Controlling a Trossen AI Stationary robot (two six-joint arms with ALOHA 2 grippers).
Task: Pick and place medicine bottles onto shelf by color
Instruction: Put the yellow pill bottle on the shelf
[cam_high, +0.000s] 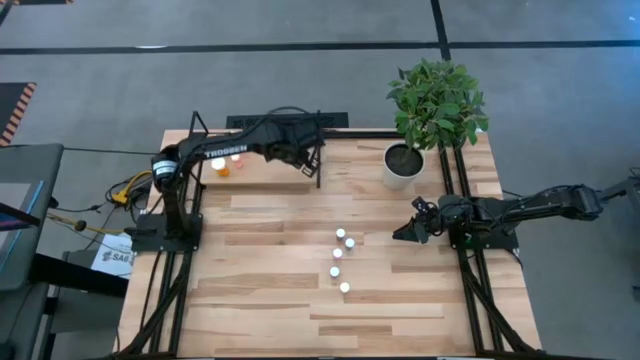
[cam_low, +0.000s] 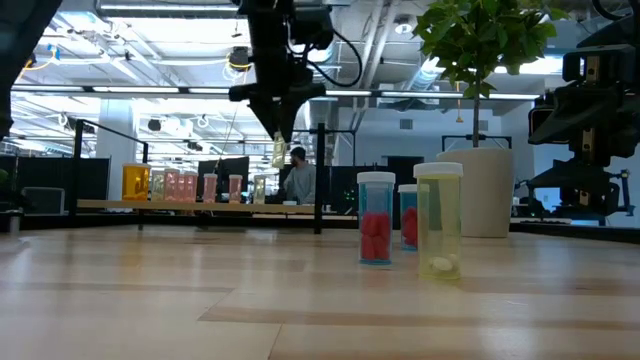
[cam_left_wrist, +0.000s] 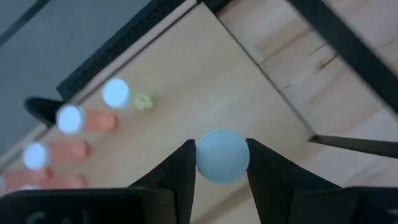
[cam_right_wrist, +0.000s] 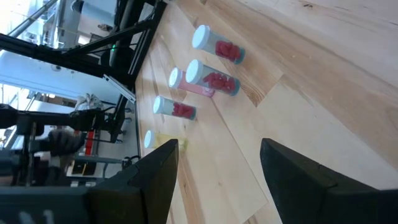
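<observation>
My left gripper (cam_high: 305, 163) hangs over the right end of the shelf (cam_high: 262, 172) at the table's far left and is shut on a white-capped, yellowish medicine bottle (cam_low: 279, 152). Several bottles stand upright on the shelf board (cam_low: 170, 186), one orange and the others red, with one pale. They also show in the left wrist view (cam_left_wrist: 69, 119). Several more white-capped bottles (cam_high: 340, 258) stand upright on the tabletop at mid-table, red ones and a yellow one (cam_low: 438, 228). My right gripper (cam_high: 398, 233) is open and empty just right of them, low over the table. My left gripper pinches the bottle's round white cap (cam_left_wrist: 222, 155) between its two fingers, one on each side. The fingers (cam_left_wrist: 180, 169) come from above, pointing down. The bottle hangs upright below them, lifted clear of the shelf board.
A white pot with a green plant (cam_high: 404, 165) stands at the far right of the table. Black rods and uprights (cam_high: 318, 150) frame the shelf, and black frame rails run down both table sides. A person sits in the room behind the table (cam_low: 299, 180).
</observation>
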